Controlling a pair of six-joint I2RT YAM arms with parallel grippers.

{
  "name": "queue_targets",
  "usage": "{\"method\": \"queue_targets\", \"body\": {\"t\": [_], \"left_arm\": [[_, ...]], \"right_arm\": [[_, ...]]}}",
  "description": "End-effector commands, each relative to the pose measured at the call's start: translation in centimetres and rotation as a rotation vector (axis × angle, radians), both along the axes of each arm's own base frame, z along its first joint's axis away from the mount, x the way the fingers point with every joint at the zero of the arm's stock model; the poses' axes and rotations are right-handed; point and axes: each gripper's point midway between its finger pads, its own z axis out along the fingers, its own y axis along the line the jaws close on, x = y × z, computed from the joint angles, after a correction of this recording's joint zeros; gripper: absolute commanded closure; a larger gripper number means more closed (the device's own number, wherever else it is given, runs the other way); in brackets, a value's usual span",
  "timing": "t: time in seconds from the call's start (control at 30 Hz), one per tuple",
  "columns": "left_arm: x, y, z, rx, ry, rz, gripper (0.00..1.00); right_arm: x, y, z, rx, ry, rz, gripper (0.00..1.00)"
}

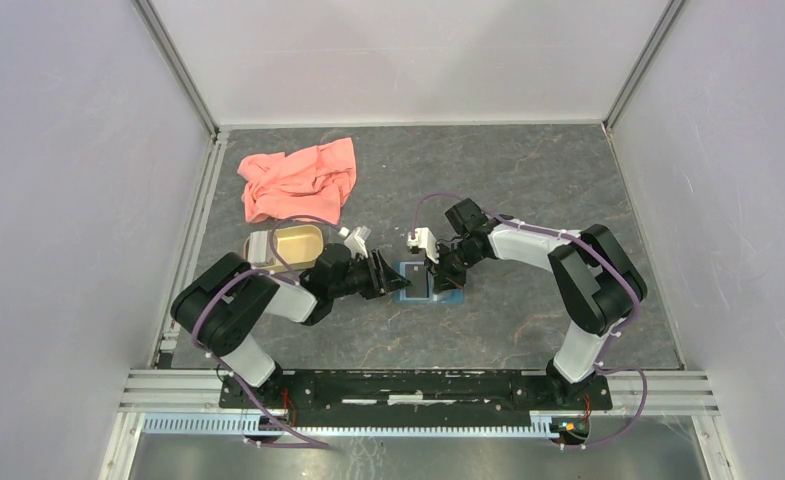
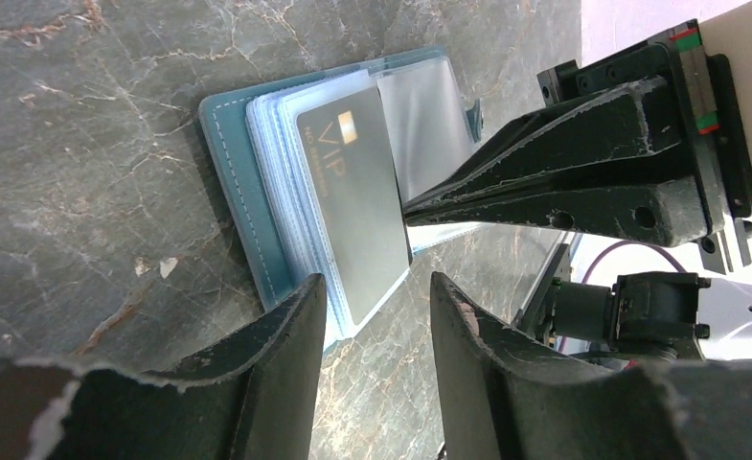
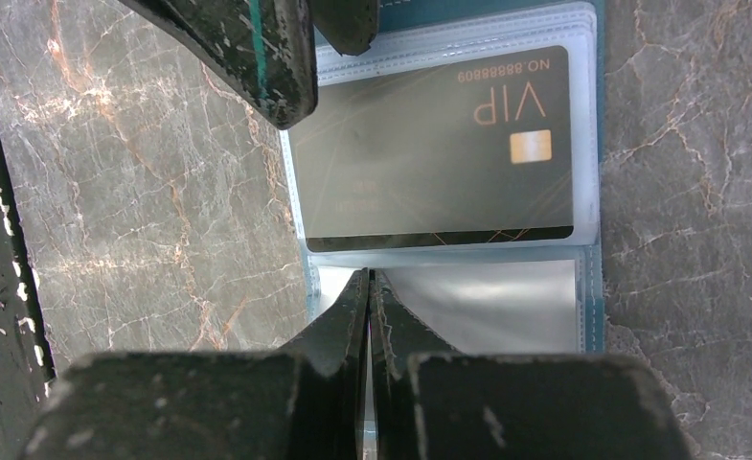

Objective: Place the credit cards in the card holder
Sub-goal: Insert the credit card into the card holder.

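Observation:
The teal card holder (image 1: 423, 283) lies open on the table between my two grippers, its clear sleeves up. A dark card marked VIP (image 2: 353, 192) lies on the sleeve stack, seemingly slid into the top sleeve (image 3: 429, 144). My left gripper (image 2: 378, 283) is open and empty, its fingers either side of the card's near end, low over the holder's edge. My right gripper (image 3: 367, 278) is shut, its tips pressed onto a clear sleeve by the holder's fold. It also shows in the left wrist view (image 2: 410, 209). I cannot make out any other cards clearly.
A tan oval dish (image 1: 293, 245) sits just left of and behind the left gripper (image 1: 393, 278), with a pale flat thing at its left end. A salmon-pink cloth (image 1: 298, 178) lies at the back left. The cell's walls close in both sides.

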Motion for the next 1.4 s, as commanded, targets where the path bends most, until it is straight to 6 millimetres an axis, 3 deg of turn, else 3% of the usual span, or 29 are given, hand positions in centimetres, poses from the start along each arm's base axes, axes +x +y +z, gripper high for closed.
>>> {"method": "queue_targets", "body": {"t": [0.0, 0.37, 0.87, 1.1, 1.37], "left_arm": [[1.1, -1.1, 1.4, -0.045, -0.037, 0.001, 0.49], [0.9, -1.8, 0.4, -0.054, 0.012, -0.025, 0.5], [0.5, -3.2, 3.9, -0.207, -0.008, -0.067, 0.52], [0.7, -3.5, 4.2, -0.24, 0.002, -0.059, 0.55], [1.5, -3.8, 2.9, -0.194, 0.028, -0.045, 0.61]], "right_arm": [[0.2, -0.8, -1.3, -0.059, -0.002, 0.01, 0.94], [0.2, -0.8, -1.2, -0.057, -0.002, 0.01, 0.94], [0.3, -0.5, -0.2, -0.031, -0.016, 0.021, 0.93], [0.9, -0.6, 1.4, -0.008, -0.062, 0.028, 0.89], [1.6, -1.4, 3.6, 0.063, -0.079, -0.001, 0.83]]}}
